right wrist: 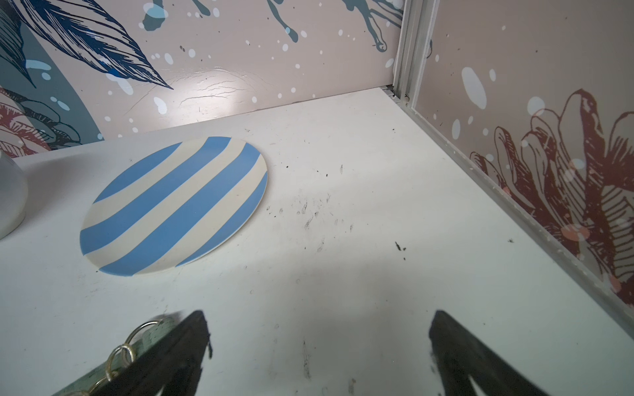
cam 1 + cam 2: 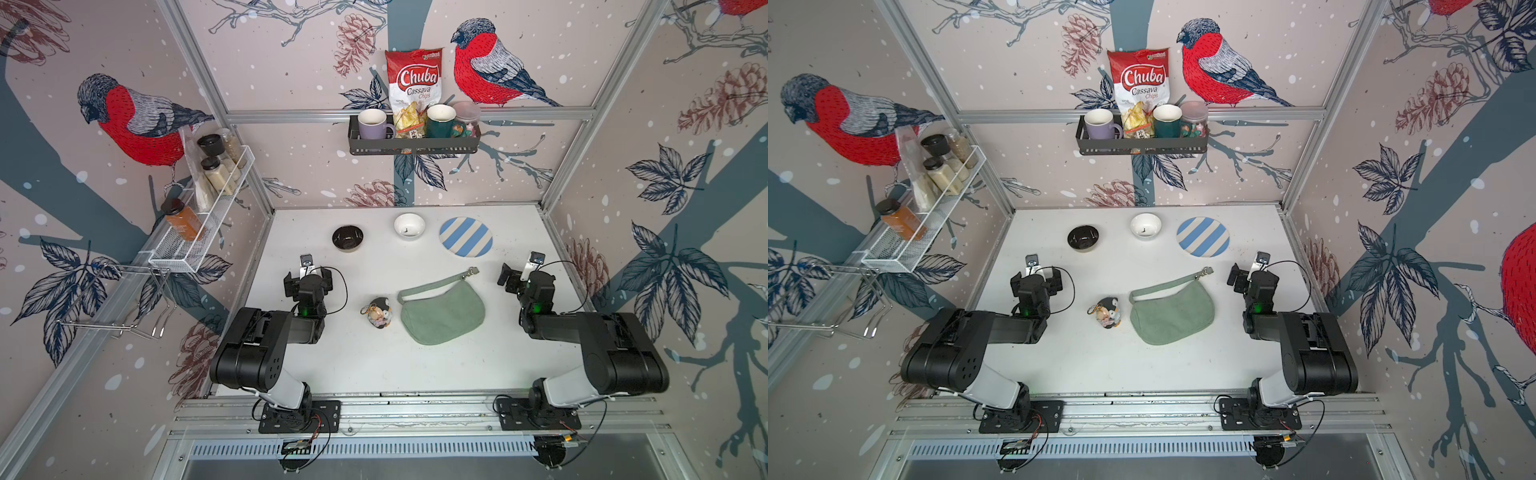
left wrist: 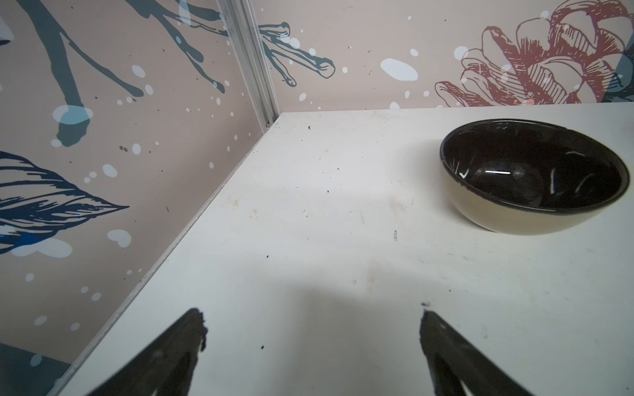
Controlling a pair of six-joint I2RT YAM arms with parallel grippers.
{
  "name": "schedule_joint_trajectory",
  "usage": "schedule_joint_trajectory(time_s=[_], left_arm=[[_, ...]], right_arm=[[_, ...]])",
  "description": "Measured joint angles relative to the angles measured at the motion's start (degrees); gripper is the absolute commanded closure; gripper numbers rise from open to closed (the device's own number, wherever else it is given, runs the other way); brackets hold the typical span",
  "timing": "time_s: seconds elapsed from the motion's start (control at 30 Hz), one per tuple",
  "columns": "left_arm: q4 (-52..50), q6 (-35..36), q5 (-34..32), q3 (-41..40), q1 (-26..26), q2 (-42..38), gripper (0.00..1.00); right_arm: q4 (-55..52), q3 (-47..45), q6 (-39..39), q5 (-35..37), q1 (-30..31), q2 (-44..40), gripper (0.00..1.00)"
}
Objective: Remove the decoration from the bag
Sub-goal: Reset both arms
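A black bowl (image 2: 348, 238), a white bowl (image 2: 409, 225) and a stripy plate (image 2: 466, 240) sit at the back of the table (image 2: 332, 357). My left gripper (image 3: 312, 319) and right gripper (image 1: 319, 319) are both spread wide over bare table. The little penguin (image 2: 381, 312), black with a white face, lies between them, just beside the green bag (image 2: 442, 316). The wall shelf (image 2: 413, 146) holds a purple mug (image 2: 372, 123), a green mug (image 2: 440, 120) and chips (image 2: 413, 83).
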Motion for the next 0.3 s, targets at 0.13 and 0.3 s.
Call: schedule_joint_trajectory(time_s=[0.13,0.3], left_arm=[[-0.63,0.0,0.0,0.0,0.0,0.0,0.03],[-0.87,0.0,0.0,0.0,0.0,0.0,0.03]], right_arm=[[0.0,0.04,0.0,0.22,0.11,0.02,0.0],[-0.02,0.11,0.0,0.2,-0.15,0.07,0.0]])
